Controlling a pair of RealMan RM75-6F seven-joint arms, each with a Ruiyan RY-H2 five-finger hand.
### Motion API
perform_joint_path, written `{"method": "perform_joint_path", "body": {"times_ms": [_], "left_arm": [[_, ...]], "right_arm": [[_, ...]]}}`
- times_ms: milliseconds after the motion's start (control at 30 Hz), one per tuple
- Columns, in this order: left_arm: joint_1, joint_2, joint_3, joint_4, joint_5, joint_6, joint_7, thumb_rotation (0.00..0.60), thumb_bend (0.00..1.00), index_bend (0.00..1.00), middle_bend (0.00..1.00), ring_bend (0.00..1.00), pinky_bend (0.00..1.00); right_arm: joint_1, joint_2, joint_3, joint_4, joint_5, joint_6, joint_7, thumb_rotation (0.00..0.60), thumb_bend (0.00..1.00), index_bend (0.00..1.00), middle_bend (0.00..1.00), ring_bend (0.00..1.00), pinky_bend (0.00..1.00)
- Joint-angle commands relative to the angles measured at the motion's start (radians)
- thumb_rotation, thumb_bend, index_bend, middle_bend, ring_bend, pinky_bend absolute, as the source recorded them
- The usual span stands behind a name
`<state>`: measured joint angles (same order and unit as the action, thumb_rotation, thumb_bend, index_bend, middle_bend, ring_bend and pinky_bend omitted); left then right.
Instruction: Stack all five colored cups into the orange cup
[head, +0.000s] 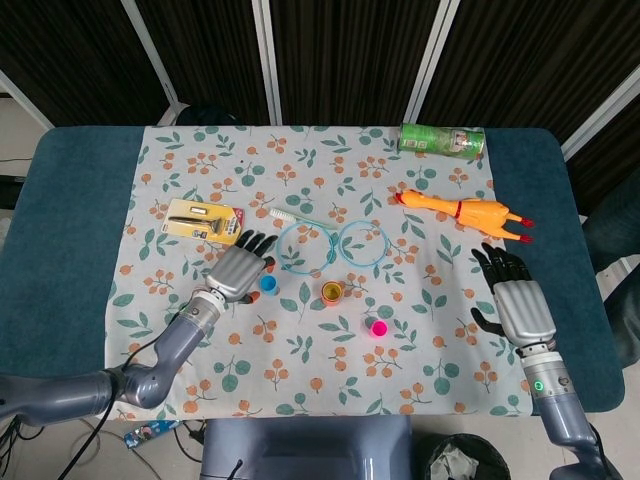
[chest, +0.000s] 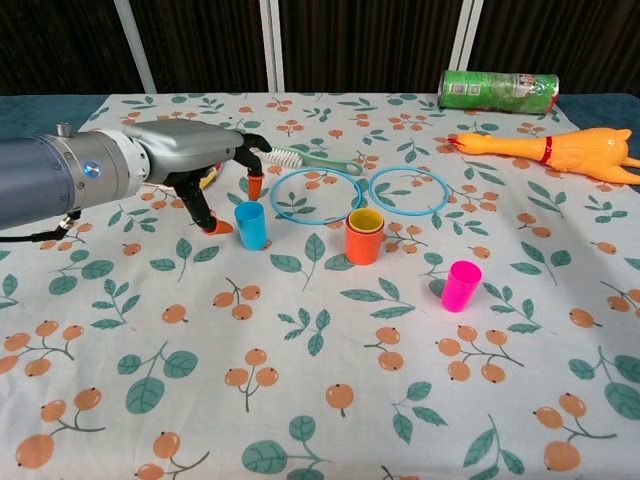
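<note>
A floral tablecloth (head: 300, 180) is covering a dark teal table (head: 60, 230), with dark curtains (head: 340, 50) hanging behind between pale vertical strips.

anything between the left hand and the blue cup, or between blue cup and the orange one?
Nothing visible. The left hand hovers with its fingers spread right beside the small blue plastic cup, not yet gripping it. Bare floral cloth lies between it and the orange cup, which has a yellow cup nested inside. The light-blue rings lie behind that path.
</note>
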<state>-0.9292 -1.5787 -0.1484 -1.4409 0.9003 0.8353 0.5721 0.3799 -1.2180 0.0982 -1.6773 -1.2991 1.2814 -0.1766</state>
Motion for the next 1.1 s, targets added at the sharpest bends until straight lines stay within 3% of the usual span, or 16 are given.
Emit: {"method": "perform_joint_path", "body": {"times_ms": [33,667,1100], "left_arm": [[-0.004,-0.005,0.002,0.006,-0.006,0.000,0.005,0.600,0.24,0.41,0.01,0.00,0.00],[-0.031,-0.034,0.011,0.029,-0.024,0.011,0.032,0.600,0.24,0.42,0.01,0.00,0.00],[-0.042,-0.041,0.022,0.039,-0.037,0.011,0.043,0.600,0.32,0.49,0.04,0.00,0.00]], "right_arm": [[-0.001,-0.001,0.003,0.001,0.001,0.000,-0.001,0.600,0.39,0.01,0.00,0.00,0.11],[-0.005,-0.011,0.016,0.007,0.009,-0.012,-0.015,0.600,0.39,0.01,0.00,0.00,0.11],[-0.014,-0.017,0.025,0.014,0.012,-0.009,-0.019,0.600,0.39,0.01,0.00,0.00,0.10]]}}
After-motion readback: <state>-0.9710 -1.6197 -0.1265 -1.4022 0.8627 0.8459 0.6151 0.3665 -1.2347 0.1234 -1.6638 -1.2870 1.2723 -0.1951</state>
